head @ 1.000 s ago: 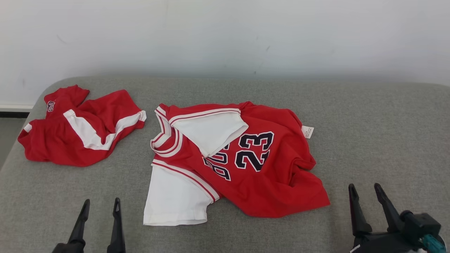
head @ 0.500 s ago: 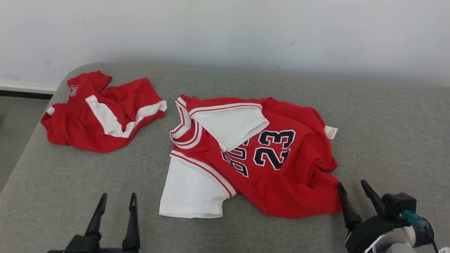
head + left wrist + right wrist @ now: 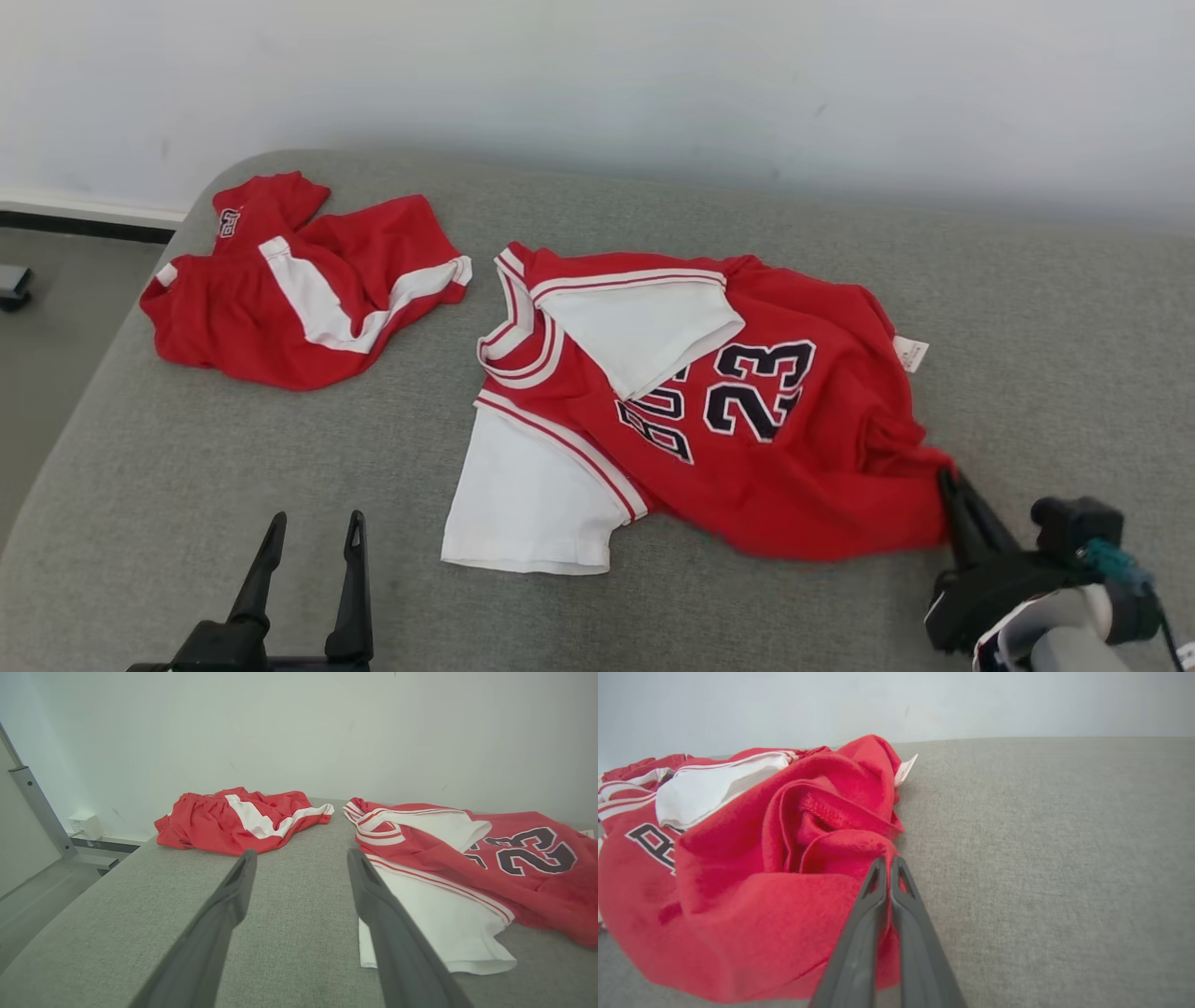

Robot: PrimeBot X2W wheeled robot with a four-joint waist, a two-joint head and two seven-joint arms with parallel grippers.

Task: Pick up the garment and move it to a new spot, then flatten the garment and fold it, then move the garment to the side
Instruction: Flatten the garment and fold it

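Two dark fingers of the right gripper (image 3: 889,861), spread beside the hem a moment ago, now press together on the near corner of the jersey (image 3: 747,439), so the pickup looks begun. The jersey lies crumpled mid-cushion (image 3: 1027,327). The left gripper (image 3: 313,527) waits spread near the white sleeve (image 3: 532,504), with the red shorts (image 3: 308,280) well apart.

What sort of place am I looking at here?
Probably a plain indoor test room: a grey cloth-covered surface against a bare white wall, with a red jersey and red shorts laid out.
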